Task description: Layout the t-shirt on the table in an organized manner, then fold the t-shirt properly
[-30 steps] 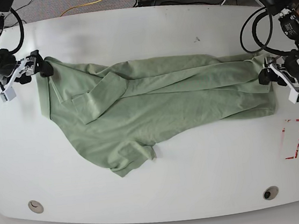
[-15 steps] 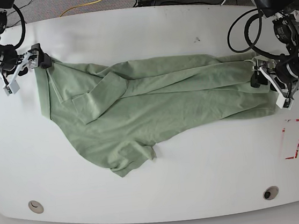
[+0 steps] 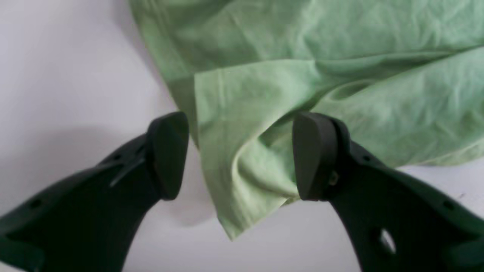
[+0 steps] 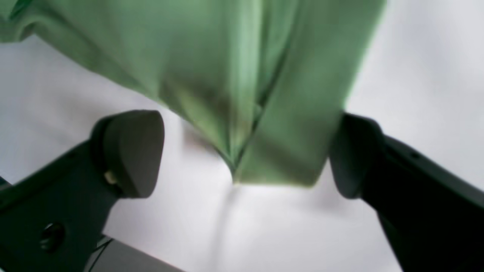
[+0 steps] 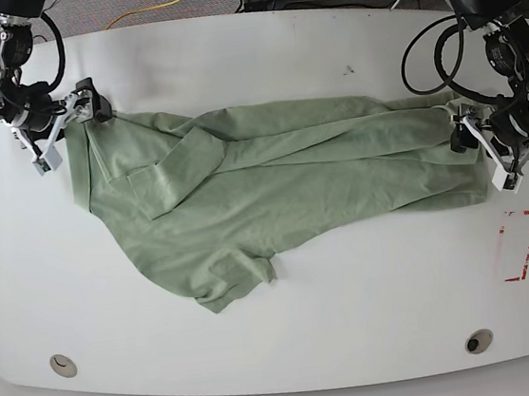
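T-shirt, pale green, spread crumpled across the middle of the table, one sleeve flopped toward the table's near edge. Thin, limp cloth: judged light, apt to bunch and slide; best taken at hems and corners. Left gripper stands wide open astride a folded corner; right gripper, at the opposite end, likewise open around a hanging corner, clasping nothing.

Glossy white table with curved edges, bearing a pale green t-shirt spread lengthwise across the middle, wrinkled, one sleeve turned toward the near edge. Red rectangular marking near the right end; two round grommet holes along the near edge.
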`<action>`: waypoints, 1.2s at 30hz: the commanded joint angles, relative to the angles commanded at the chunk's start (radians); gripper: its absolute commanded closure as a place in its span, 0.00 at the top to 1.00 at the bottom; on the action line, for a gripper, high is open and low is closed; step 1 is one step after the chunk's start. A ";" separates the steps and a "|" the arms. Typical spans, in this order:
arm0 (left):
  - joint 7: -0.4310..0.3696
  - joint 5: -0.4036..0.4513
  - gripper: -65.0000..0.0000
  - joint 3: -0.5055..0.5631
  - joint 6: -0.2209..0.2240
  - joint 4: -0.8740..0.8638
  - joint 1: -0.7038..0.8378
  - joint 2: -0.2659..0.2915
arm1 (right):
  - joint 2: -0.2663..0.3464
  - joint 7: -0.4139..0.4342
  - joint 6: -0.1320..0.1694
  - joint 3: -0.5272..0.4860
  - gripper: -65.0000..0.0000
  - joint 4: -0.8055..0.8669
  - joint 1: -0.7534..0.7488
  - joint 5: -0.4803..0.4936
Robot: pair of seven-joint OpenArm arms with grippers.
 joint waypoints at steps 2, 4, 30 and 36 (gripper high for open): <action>-0.011 0.000 0.62 0.003 0.000 0.009 0.002 -0.002 | -0.017 0.000 0.000 0.002 1.00 0.018 0.002 -0.051; -0.021 0.000 0.62 0.003 0.000 0.011 0.002 -0.003 | -0.023 0.000 0.000 0.002 1.00 0.032 0.002 -0.089; -0.112 0.049 0.63 0.005 0.000 0.143 0.129 -0.008 | -0.046 0.060 0.000 0.003 0.08 0.049 -0.003 -0.193; -0.112 0.049 0.63 0.005 0.000 0.144 0.157 -0.003 | -0.046 0.060 0.000 0.003 0.09 0.048 -0.003 -0.193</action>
